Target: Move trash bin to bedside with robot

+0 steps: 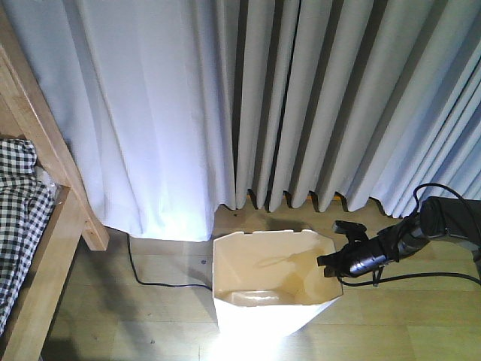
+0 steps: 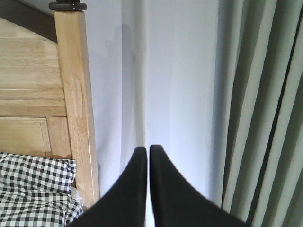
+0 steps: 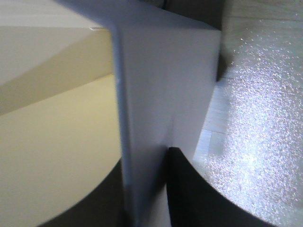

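**Bin in the right gripper, bed off to its left**

We see pale grey pleated curtains [image 1: 301,98] filling the back of the scene, hanging to a light wooden plank floor [image 1: 406,323]. At the left edge stands the bed with its light brown wooden frame and black-and-white checked cloth [image 1: 45,226]; that is the bedside we are aiming for. The white thin-walled plastic trash bin with a cream inside [image 1: 263,312] stands on the floor near the middle, upright, well apart from the bed frame, with a thin black cable [image 1: 150,278] lying between them.

Our right gripper [image 1: 336,265] meets the bin at its right rim; in the wrist view the white wall runs between the jaws, so we judge it clamped on the rim. The bed therefore lies across the bin from this arm, and the bin must travel leftward.

Our left gripper [image 2: 147,156] hangs beside the bedpost, jaws nearly together, holding nothing.
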Controlling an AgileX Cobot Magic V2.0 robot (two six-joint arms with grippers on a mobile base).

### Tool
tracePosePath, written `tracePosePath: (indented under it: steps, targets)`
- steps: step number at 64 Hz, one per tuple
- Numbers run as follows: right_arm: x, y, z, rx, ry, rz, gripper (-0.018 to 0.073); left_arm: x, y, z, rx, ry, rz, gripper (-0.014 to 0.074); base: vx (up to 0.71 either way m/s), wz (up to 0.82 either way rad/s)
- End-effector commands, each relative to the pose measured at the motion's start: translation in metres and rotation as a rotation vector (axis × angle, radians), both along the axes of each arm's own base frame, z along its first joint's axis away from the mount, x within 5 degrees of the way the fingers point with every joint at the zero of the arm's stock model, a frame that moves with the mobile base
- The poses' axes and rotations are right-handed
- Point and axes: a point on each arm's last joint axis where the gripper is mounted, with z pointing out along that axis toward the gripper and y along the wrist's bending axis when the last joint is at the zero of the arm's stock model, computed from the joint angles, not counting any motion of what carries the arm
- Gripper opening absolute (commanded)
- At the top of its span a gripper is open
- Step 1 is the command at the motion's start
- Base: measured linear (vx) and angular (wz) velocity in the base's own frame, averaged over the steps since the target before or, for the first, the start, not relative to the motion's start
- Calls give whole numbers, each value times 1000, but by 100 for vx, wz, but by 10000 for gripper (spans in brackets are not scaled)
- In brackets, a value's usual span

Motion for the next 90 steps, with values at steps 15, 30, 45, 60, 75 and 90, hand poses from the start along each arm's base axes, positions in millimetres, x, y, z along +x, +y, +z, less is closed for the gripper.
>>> tracePosePath:
  steps: [15, 30, 45, 60, 75, 90]
  targets:
    - [28, 20, 36, 104, -61, 67, 417, 0, 2, -3, -10, -46, 23, -6, 0, 0]
    - [36, 17, 49, 88, -87, 94, 520, 0, 2, -3, -10, -46, 22, -6, 0, 0]
    - [44, 5, 66, -21, -66, 122, 517, 0, 2, -3, -10, -46, 22, -6, 0, 0]
    - [51, -10, 87, -179, -10, 170, 517, 0, 2, -3, -10, -46, 22, -6, 0, 0]
    - [58, -13, 115, -191, 30, 190, 517, 0, -1, -3, -11, -46, -33, -6, 0, 0]
    - [48, -27, 147, -221, 93, 166, 477, 0, -2, -3, -12, -46, -52, -6, 0, 0]
